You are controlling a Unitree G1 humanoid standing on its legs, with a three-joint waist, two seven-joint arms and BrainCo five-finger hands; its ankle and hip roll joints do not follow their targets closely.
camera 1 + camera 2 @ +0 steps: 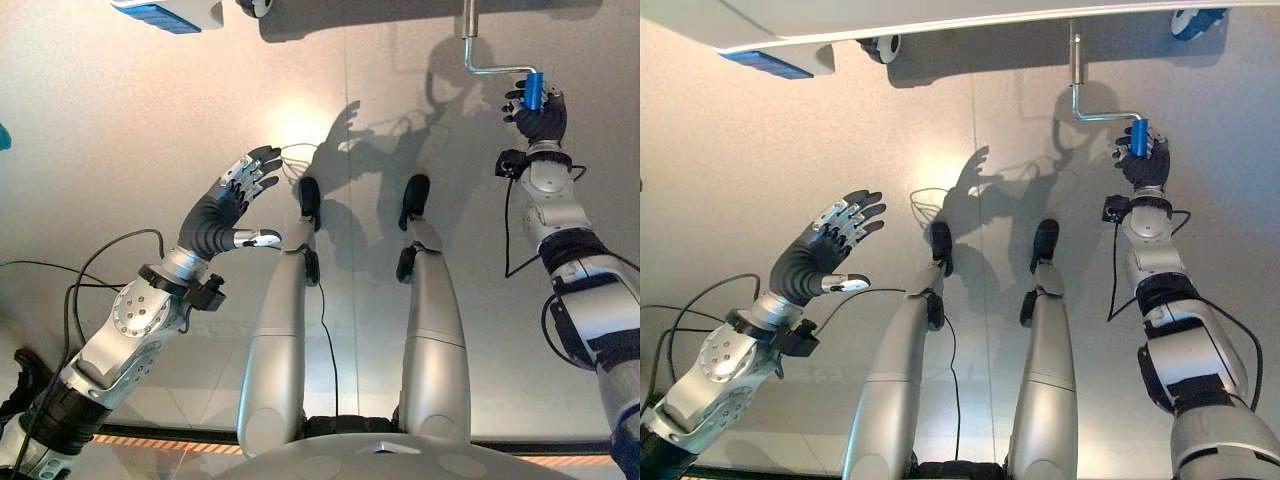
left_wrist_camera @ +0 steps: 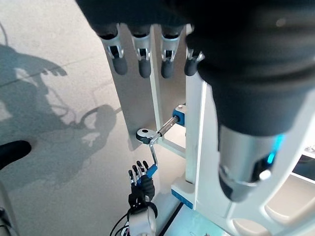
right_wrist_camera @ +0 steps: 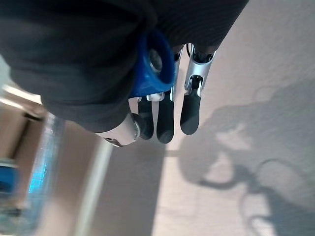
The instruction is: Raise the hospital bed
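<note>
A silver crank hangs from the bed's end at the upper right, its shaft running up under the white bed frame. Its blue grip sits in my right hand, whose fingers and thumb close round it. The right wrist view shows the blue grip lodged between palm and fingers. My left hand floats open over the floor at the left, fingers spread, holding nothing. In the left wrist view the crank and my right hand show past my left hand's straight fingers.
The bed's edge with a blue panel spans the top of the view. A caster wheel sits under it near the middle, and a blue caster at the far right. Pale floor lies below.
</note>
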